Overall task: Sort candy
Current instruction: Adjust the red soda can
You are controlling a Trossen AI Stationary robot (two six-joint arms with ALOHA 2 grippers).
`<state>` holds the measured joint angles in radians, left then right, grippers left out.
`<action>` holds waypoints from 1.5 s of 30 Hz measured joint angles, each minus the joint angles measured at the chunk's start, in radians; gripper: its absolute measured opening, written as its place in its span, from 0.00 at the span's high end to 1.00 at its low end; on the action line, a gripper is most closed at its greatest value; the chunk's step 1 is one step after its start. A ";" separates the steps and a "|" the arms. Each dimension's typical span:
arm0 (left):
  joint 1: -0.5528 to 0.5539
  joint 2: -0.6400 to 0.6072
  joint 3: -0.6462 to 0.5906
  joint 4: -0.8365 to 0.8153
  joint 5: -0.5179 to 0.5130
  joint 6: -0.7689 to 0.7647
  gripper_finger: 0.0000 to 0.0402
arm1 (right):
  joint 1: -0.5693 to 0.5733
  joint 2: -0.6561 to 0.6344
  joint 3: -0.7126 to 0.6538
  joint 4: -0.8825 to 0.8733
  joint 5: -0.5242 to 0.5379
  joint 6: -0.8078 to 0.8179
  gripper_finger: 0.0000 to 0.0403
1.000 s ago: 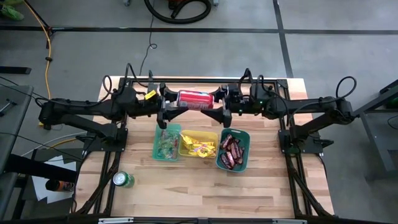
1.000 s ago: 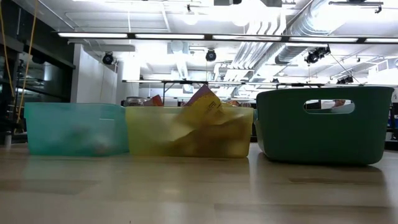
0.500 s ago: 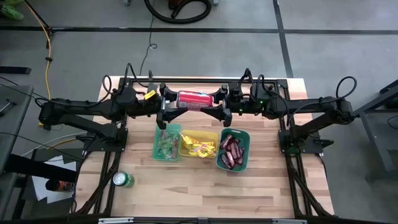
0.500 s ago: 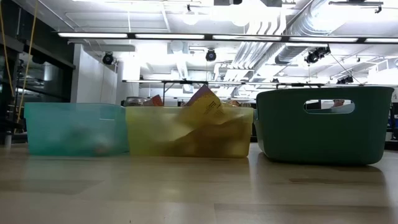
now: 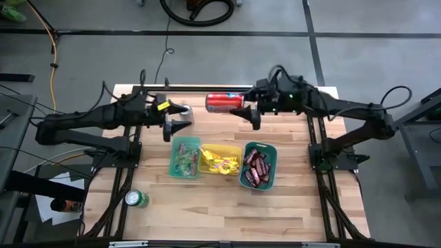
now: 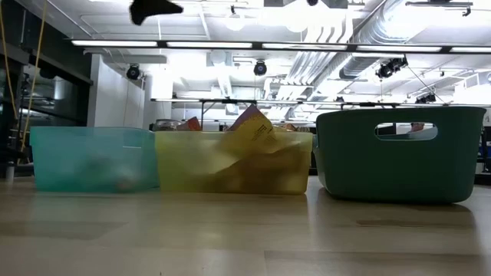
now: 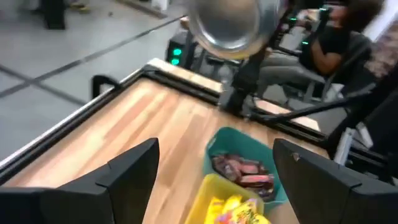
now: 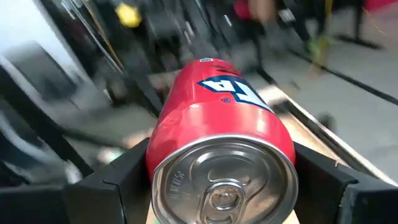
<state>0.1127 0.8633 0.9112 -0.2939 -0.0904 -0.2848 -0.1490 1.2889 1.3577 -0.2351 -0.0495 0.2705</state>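
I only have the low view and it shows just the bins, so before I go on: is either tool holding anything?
Observer: Yes, the right tool grips a red can turned on its side, at the table's far edge.
Operator: And the left tool?
Observer: The left tool is open and empty, behind the teal bin.
Operator: Which bin has the dark bars?
Observer: The dark bars lie in the green bin, on the right arm's side.
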 joint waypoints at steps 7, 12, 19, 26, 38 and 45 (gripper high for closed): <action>-0.010 -0.078 0.001 -0.095 -0.014 -0.027 0.25 | -0.029 0.093 0.294 -0.330 0.064 -0.141 0.32; -0.018 -0.089 0.002 -0.056 -0.043 -0.020 0.25 | -0.047 0.157 0.369 -0.393 0.041 -0.173 0.32; -0.018 -0.089 0.001 -0.119 -0.038 -0.038 0.25 | -0.106 0.182 0.380 -0.768 0.172 -0.185 0.32; -0.018 -0.071 0.001 -0.105 -0.037 -0.054 0.25 | -0.246 0.287 0.318 -1.271 0.286 -0.075 0.32; -0.038 -0.052 0.001 -0.098 -0.020 -0.083 0.25 | -0.383 0.343 -0.010 -0.974 0.247 -0.098 0.32; -0.056 -0.052 0.001 -0.098 -0.024 -0.099 0.25 | -0.434 0.342 -0.101 -0.907 0.193 -0.030 0.32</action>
<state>0.0566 0.8116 0.9119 -0.3916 -0.1139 -0.3834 -0.5833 1.6310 1.2572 -1.1417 0.1436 0.2409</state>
